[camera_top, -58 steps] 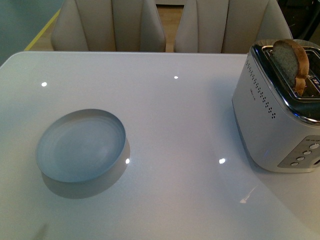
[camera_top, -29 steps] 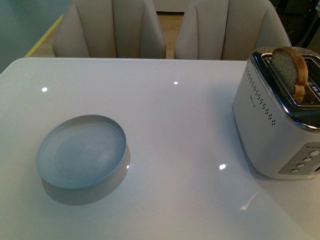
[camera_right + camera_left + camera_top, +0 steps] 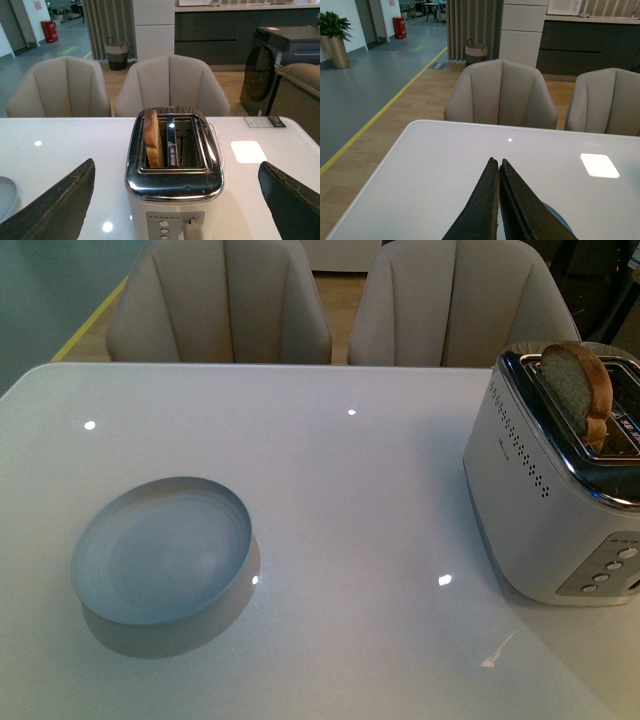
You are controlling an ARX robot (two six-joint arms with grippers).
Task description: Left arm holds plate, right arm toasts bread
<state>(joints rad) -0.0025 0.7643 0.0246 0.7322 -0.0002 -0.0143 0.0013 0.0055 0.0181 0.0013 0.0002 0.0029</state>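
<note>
**Bread upright in toaster, plate alone on surface**

Bread (image 3: 577,382) stands on edge in one slot of the toaster (image 3: 545,510), a rounded slice with a speckled grey-brown crumb and a darker, rough crust, its top well clear of the slot. In the front view the toaster sits at about 3 o'clock on the surface (image 3: 350,520): a boxy, round-cornered body in matt white, a mirror-bright chrome top, rows of small perforations along one side and a column of round buttons on its end face. The right wrist view shows two slots, the bread (image 3: 151,138) in one and the other holding nothing.

The plate (image 3: 163,550) lies at about 9 o'clock, round and shallow, pale blue-grey, with a raised rim and faint concentric rings; it lies flat, well apart from the toaster. The surface is glossy white with a rounded edge and small light reflections. Two beige padded chairs (image 3: 220,302) stand at 12 o'clock.

The left end effector (image 3: 498,165) has its dark, tapered jaws pressed together with nothing between them, held above the surface; a sliver of the plate (image 3: 555,217) shows just beside them. The right end effector (image 3: 175,200) has its jaws spread wide, one to either side of the toaster (image 3: 172,170), touching neither it nor the bread.
</note>
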